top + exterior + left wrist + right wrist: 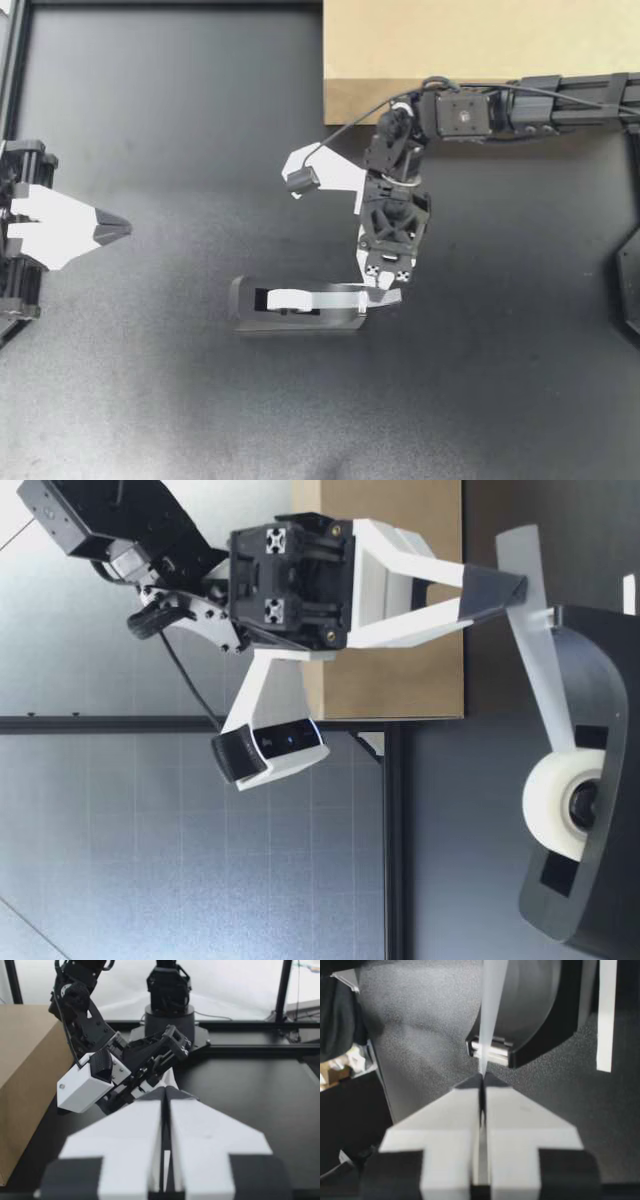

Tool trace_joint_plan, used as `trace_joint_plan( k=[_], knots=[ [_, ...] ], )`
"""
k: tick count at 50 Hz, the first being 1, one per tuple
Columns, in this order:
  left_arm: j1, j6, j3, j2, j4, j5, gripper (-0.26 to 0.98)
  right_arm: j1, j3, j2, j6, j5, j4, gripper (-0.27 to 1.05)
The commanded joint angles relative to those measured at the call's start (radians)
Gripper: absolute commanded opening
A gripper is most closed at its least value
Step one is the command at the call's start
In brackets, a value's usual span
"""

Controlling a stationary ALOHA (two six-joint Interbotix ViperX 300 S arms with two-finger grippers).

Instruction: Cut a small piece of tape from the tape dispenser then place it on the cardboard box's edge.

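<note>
The black tape dispenser sits mid-table with its white roll. My right gripper is at the dispenser's cutter end, shut on the tape strip pulled out from the roll. In the low view the strip runs taut from the roll up to my right gripper above the dispenser. The right wrist view shows the strip pinched at my right gripper, just past the cutter blade. My left gripper rests shut and empty at the table's left side. The cardboard box stands at the back right.
The right arm reaches in along the box's front edge. A dark object lies at the table's right edge. In the left wrist view the box stands beside the right arm's wrist camera.
</note>
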Motion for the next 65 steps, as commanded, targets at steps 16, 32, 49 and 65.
trace_joint_plan(
  k=[16,32,49,65],
  knots=[
    [0.002,0.002,-0.011,0.006,-0.002,-0.009,-0.10,-0.011,0.032,-0.034,-0.003,-0.031,0.002,-0.09],
    [0.002,-0.002,-0.009,0.011,0.000,-0.009,-0.10,-0.003,0.067,-0.028,-0.005,-0.075,0.002,-0.09],
    [0.002,-0.003,-0.015,0.060,-0.006,-0.009,-0.10,0.003,0.120,-0.046,-0.006,-0.147,-0.009,-0.09],
    [0.021,-0.009,-0.064,0.183,-0.078,-0.012,-0.09,0.003,0.109,-0.296,0.037,-0.258,-0.175,-0.09]
  ],
)
